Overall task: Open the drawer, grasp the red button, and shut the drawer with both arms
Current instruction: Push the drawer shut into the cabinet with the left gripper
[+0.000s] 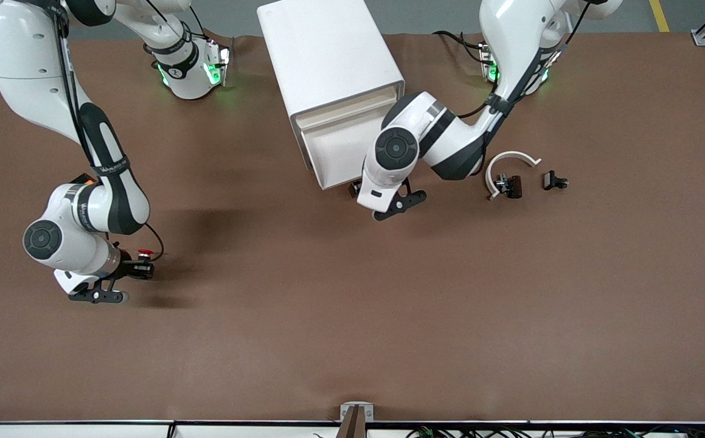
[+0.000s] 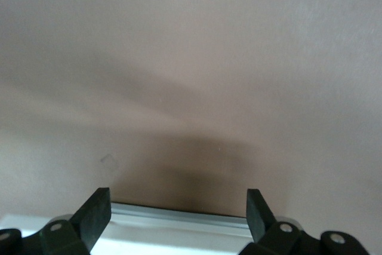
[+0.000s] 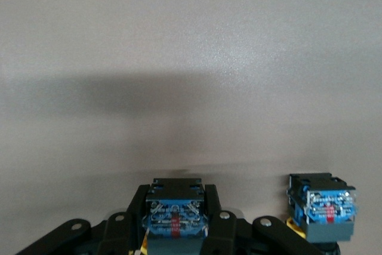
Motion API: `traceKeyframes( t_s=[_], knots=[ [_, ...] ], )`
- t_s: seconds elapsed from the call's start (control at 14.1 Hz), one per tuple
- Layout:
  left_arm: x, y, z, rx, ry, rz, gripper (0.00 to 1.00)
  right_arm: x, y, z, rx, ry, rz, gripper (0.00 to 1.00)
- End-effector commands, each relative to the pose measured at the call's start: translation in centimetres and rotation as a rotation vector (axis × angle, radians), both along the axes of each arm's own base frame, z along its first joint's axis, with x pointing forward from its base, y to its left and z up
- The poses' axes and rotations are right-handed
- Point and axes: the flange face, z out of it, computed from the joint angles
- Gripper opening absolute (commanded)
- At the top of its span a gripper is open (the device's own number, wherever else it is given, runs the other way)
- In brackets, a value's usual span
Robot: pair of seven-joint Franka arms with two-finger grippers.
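Right claw [image 1: 144, 269] low over bench [image 1: 352, 316], clamped on the button [image 1: 143, 252]; left claw [image 1: 357, 190], fingers spread wide, at the drawer [image 1: 343, 152] front.

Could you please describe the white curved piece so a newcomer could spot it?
Start at the big white cabinet and look toward the left arm's end of the table. The white curved piece lies there, an open arc; the two small parts beside it are dark.
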Motion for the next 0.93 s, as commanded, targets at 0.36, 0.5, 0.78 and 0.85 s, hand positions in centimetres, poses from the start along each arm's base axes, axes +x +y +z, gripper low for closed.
traceKeyframes(
  t_s=[0.36,0.5,0.78,0.85],
  knots=[
    [-4.6,-2.9,0.4,0.045,0.038,-0.005,1.00,0.3,-1.0,-1.7,0.013,-0.003,0.010,0.00],
    [-5.8,-3.9,0.0,0.044,0.058,-0.004,1.00,0.2,-1.0,-1.8,0.014,0.000,0.008,0.00],
    [-6.8,-4.7,-0.9,0.008,0.151,0.052,1.00,-0.5,-0.7,-2.5,0.016,0.021,-0.004,0.00],
    [-6.9,-4.8,-1.1,-0.003,0.175,0.066,1.00,-0.5,-0.9,-2.5,0.016,0.018,0.000,0.00]
  ],
)
